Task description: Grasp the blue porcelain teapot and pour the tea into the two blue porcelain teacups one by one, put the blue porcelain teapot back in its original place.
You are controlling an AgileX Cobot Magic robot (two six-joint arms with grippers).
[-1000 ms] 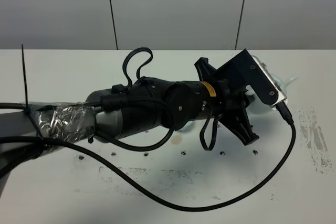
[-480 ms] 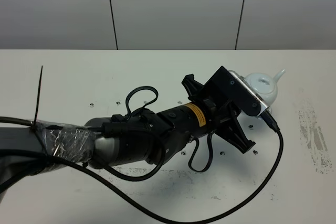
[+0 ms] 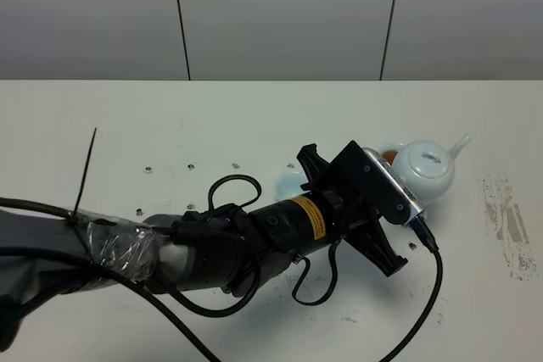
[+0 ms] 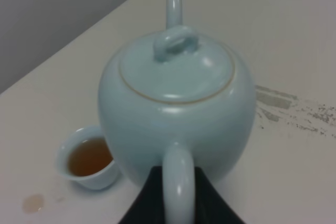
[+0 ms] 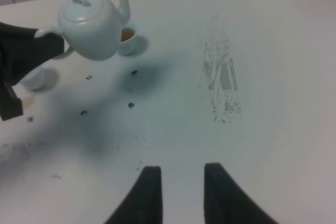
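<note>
My left gripper (image 3: 397,179) is shut on the loop handle of the blue porcelain teapot (image 3: 428,167), which hangs nearly upright well above the white table at the right. In the left wrist view the handle (image 4: 178,190) sits between the black fingers (image 4: 140,203). One teacup (image 3: 388,154) with brown tea stands close behind the teapot; it also shows in the left wrist view (image 4: 88,163) and the right wrist view (image 5: 127,38). The second teacup (image 3: 288,182) peeks out behind the left arm and shows in the right wrist view (image 5: 34,77). My right gripper (image 5: 184,195) is open and empty over bare table.
A grey scuffed patch (image 3: 509,218) marks the table to the right of the teapot; it also shows in the right wrist view (image 5: 223,77). Small screw holes (image 3: 191,167) dot the table. A black cable (image 3: 433,286) loops from the left wrist. A small tea stain (image 4: 34,202) lies by the filled cup.
The left arm has swung toward the table's front and come down. The teapot, mostly hidden behind the gripper before, now shows nearly upright and lower at the right.
</note>
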